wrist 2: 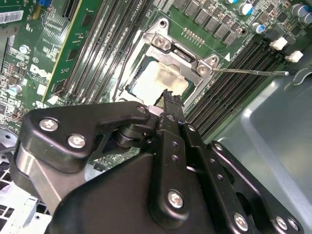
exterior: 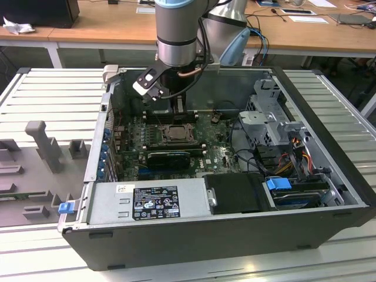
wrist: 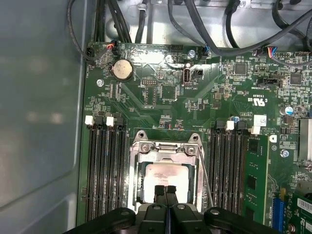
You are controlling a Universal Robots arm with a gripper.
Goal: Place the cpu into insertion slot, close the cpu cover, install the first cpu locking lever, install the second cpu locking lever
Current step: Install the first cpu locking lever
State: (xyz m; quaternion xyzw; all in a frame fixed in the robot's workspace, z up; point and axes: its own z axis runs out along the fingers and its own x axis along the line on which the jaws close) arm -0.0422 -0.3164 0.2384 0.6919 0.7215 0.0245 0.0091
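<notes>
The cpu [wrist: 165,174] lies flat in the insertion slot [exterior: 176,134], its pale metal face showing in both wrist views [wrist 2: 155,80]. The silvery cpu cover [wrist: 165,147] lies down around the chip as a frame [wrist 2: 181,50]. My gripper [wrist: 165,191] is shut, fingertips pressed together with nothing between them, just above the chip's near edge [wrist 2: 170,99]. One thin wire locking lever [wrist 2: 253,72] sticks out sideways from the socket corner, unlatched; another runs along the socket's side [wrist: 207,184]. In the exterior view the gripper [exterior: 178,111] hangs over the socket.
Long black memory slots [wrist: 105,170] flank the socket on both sides [wrist: 229,165]. The grey case wall [wrist: 39,107] stands close by. Cables [exterior: 247,147], a drive cage [exterior: 273,120] and the power supply [exterior: 153,200] crowd the case.
</notes>
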